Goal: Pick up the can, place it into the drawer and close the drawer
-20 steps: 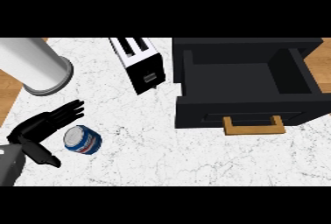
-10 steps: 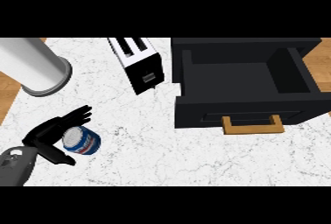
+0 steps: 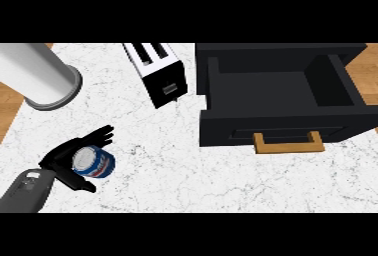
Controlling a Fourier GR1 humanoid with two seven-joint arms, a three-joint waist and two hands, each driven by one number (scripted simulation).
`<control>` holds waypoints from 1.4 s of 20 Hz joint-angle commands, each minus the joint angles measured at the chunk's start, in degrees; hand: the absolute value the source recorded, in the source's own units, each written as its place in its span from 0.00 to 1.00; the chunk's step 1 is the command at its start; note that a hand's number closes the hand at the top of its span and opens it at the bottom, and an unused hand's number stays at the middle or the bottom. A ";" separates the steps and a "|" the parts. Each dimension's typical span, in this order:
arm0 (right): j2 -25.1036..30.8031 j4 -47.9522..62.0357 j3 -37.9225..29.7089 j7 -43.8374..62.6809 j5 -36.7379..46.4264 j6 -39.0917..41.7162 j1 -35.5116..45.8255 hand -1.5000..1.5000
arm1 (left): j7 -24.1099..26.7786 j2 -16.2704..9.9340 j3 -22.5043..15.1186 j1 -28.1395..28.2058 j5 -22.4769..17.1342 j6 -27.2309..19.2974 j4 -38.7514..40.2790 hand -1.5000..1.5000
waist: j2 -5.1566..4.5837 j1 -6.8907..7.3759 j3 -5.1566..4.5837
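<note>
Here, at the near left of the marble counter (image 3: pixel 184 175), my left hand (image 3: pixel 68 161) is open around the can (image 3: pixel 94 162), fingers reaching past its far side and thumb tucked under its near side, so the blue-and-white can sits between my open fingers and thumb, not yet gripped. The can appears to rest on the counter, tilted so its pale lid faces up toward my head. My right hand does not show.

The black drawer (image 3: pixel 280 100) stands pulled open at the right, well apart from the can, its wooden handle (image 3: pixel 288 143) facing me and its dark inside bare of anything I can see. That open mouth is why I judge the grip and lift come next: the can must travel rightward across the counter and go in over the front wall before I push on the handle.

Between them sits a toaster (image 3: pixel 159 75) at the far side, and a tall grey cylinder (image 3: pixel 37 75) stands at the far left; both lie off the direct path, I reckon.
</note>
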State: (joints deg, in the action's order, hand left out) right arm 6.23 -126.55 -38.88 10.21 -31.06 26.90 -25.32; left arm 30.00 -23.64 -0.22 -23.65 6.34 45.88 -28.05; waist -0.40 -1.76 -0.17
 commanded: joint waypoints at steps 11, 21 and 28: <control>-0.71 -0.82 -1.67 0.80 -3.39 2.30 -2.39 0.00 | 1.05 2.62 -2.03 -2.66 -5.12 17.42 1.69 1.00 | 0.35 0.20 0.02; -2.82 -1.61 -2.48 0.51 -1.84 1.92 -4.01 0.00 | -3.14 12.41 16.93 -1.62 -21.98 -20.11 1.41 1.00 | 0.91 2.73 0.18; -6.13 -3.01 -1.11 0.18 -0.94 2.29 -5.05 0.00 | -6.13 22.09 15.63 -1.84 -23.28 -34.85 -13.47 1.00 | 1.01 2.34 0.29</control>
State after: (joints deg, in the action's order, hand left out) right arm 1.59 -129.08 -40.11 10.95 -31.78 28.60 -29.03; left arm 25.63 -5.88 15.10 -26.33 -15.39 18.56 -34.27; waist 0.46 0.55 0.07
